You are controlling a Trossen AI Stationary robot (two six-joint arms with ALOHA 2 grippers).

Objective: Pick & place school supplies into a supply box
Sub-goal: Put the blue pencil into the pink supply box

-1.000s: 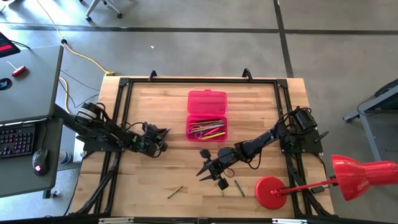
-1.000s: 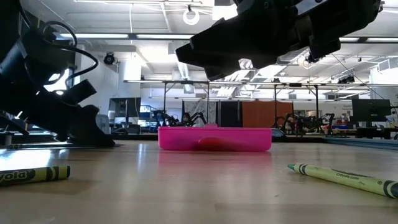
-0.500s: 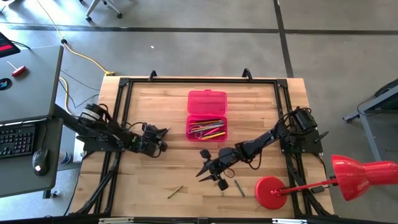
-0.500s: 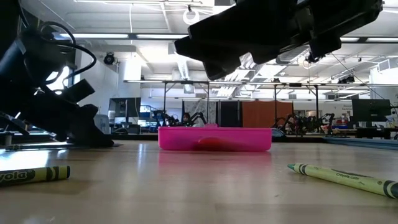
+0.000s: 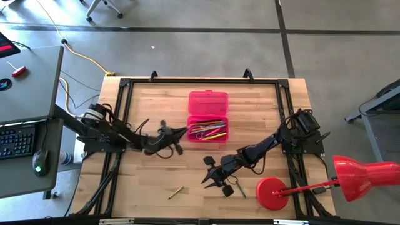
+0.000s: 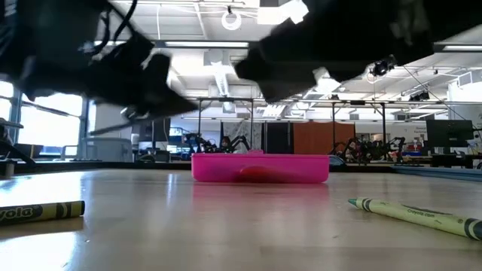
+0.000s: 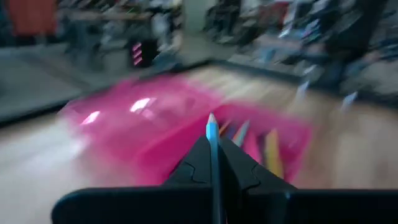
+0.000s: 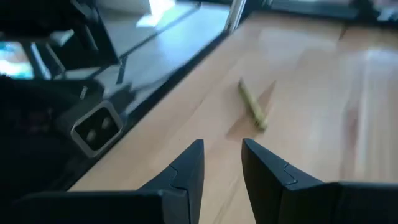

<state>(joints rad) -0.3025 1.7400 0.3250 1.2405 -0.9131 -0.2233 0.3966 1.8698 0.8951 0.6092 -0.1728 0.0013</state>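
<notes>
While our left tool [image 7: 212, 163] pinched a blue-tipped pencil [image 7: 212, 134], the open translucent pink plastic box [image 5: 208, 117] lay just ahead, along the pencil's axis; the right tool [image 8: 222, 163] hung spread.

Open pink supply box [image 5: 208, 116] is lying near the table's far edge, holding pencils; two green crayons [image 5: 175, 192] [image 5: 240, 188] are resting near the front edge.

Table [image 5: 150, 100]: pale wood planks, smooth, slight sheen. Supply box [image 5: 208, 102]: translucent pink plastic, glossy. Both end effectors matt black plastic, left [image 7: 211, 158] & right [image 8: 222, 163]. Crayon [image 6: 418, 215]: paper-wrapped, matt.
</notes>
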